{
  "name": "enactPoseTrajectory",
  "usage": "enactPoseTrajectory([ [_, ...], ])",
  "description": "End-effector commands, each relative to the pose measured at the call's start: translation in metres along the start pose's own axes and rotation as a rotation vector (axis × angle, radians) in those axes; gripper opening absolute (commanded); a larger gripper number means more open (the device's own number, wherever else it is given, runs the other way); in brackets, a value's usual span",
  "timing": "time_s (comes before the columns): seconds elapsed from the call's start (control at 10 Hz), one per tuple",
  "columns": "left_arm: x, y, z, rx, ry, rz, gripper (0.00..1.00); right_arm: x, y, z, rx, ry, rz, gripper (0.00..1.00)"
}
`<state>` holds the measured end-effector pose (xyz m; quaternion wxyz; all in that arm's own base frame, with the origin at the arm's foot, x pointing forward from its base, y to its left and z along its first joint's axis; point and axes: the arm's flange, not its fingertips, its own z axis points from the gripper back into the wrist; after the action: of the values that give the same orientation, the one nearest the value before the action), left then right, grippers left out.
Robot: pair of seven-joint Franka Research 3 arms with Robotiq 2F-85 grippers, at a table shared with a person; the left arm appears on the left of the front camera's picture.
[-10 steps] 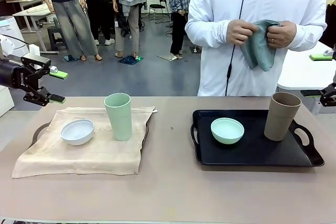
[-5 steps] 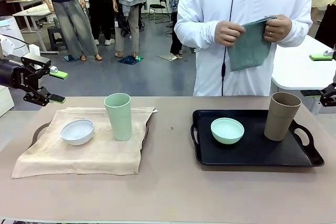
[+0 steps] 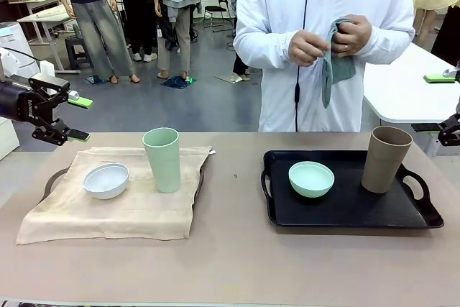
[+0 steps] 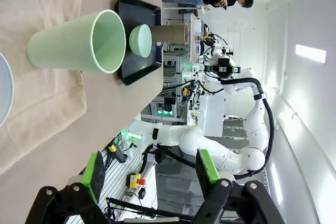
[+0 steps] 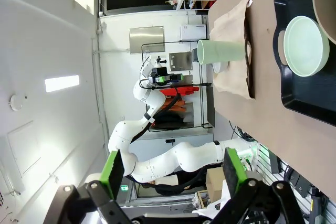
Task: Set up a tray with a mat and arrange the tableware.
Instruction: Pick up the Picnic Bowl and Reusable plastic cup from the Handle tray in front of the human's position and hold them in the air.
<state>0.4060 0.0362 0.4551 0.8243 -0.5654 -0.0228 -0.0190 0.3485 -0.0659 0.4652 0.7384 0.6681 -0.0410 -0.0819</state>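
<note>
Since the earlier frame we see the person across the table step toward the robot's left, and the grey-green cloth, spread flat between the hands half a second ago, now hangs bunched in a narrow fold. One hand pinches it at chest height while the other hand grips its top. Nothing on the table has shifted, and neither arm has moved.

We find the left gripper held off the table's left end, above the far left corner, its jaws standing wide apart with nothing between them. The right gripper is likewise spread open and empty in its wrist view.

On the robot's left, a beige mat lies draped over a dark tray, one handle of which peeks out. The small white bowl sits on the mat, and the tall pale-green cup stands upright just beside it, toward the middle. On the right, a bare black tray carries the small mint-green bowl at its left part and the tall brown cup, upright near the far right corner.
</note>
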Motion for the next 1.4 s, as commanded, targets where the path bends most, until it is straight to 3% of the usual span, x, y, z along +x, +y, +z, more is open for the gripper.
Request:
enactPoseTrajectory([
  [0.0,-0.002,-0.002,0.002,-0.007,-0.002,-0.009,0.91,-0.001,0.001,0.0,0.018,0.001,0.006,1.0],
  [0.4,0.0,0.0,0.0,0.0,0.0,0.0,0.91,0.0,0.0,0.0,0.0,0.0,0.0,1.0],
  [0.5,0.004,-0.022,-0.017,0.035,0.027,-0.001,0.91,0.006,0.016,0.008,-0.065,0.021,0.246,1.0],
  [0.6,0.007,-0.056,-0.042,0.123,0.065,-0.04,0.91,0.014,0.032,0.018,-0.159,0.116,0.49,1.0],
  [0.9,0.021,-0.147,-0.124,0.513,0.07,-0.129,0.91,0.042,0.042,0.055,-0.241,0.227,0.819,1.0],
  [1.1,0.028,-0.201,-0.203,0.765,0.15,-0.385,0.91,0.054,0.021,0.082,-0.298,0.294,0.861,1.0],
  [1.2,0.034,-0.215,-0.246,0.885,0.241,-0.541,0.91,0.055,0.009,0.09,-0.296,0.288,0.853,1.0],
  [1.3,0.044,-0.215,-0.286,0.966,0.261,-0.59,0.91,0.043,0.04,0.07,-0.314,0.285,0.85,1.0],
])
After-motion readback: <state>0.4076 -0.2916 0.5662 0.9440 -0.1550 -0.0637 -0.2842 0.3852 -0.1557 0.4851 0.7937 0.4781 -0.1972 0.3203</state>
